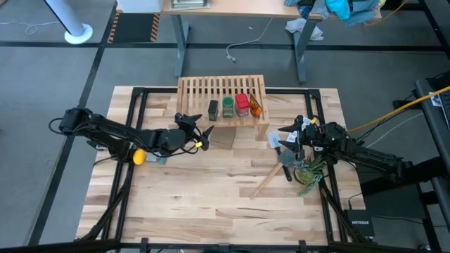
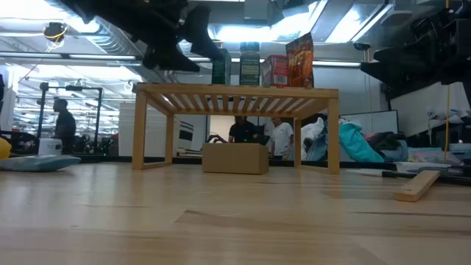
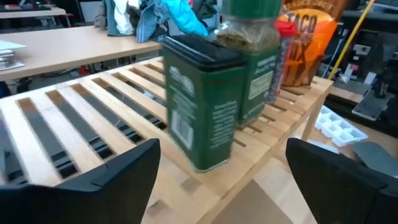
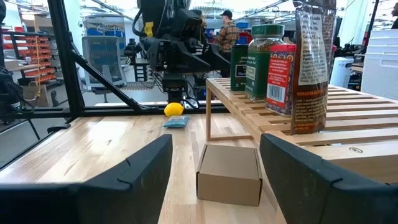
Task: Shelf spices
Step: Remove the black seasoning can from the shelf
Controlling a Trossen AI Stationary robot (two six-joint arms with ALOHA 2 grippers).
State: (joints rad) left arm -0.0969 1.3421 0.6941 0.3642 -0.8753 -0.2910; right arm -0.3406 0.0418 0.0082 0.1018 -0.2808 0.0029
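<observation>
Four spice containers stand in one row on the shelf (image 1: 222, 98), all upright: the dark green tin (image 1: 213, 109), the round green jar (image 1: 228, 106), the red jar (image 1: 242, 105) and the orange packet (image 1: 256, 106). In the high view the row lies at 12 o'clock from the table centre, toward the shelf's right half. The tin and round jar stand touching or nearly so; the packet is the tallest and thinnest item.

The left gripper (image 1: 197, 132) sits at 7 o'clock from the tin, just off the shelf's front edge. Its fingers (image 3: 112, 177) stand wide apart with the tin (image 3: 202, 102) between and beyond them, untouched; nothing is held. The right gripper (image 1: 287, 138) waits at 3 o'clock from the shelf, above the table (image 1: 211, 211), open and empty, facing a small cardboard box (image 4: 229, 173) under the shelf.

Judged status: all four items are on the shelf; the left gripper is still moving in to grasp the tin.

Hazards:
- A finger sweeping sideways on approach could clip the tin, tipping it into the round jar and along the row.
- Contact with the shelf edge could shake the slats; the packet is judged most likely to fall.
- The right arm rising beneath the shelf could lift or shift it.
</observation>
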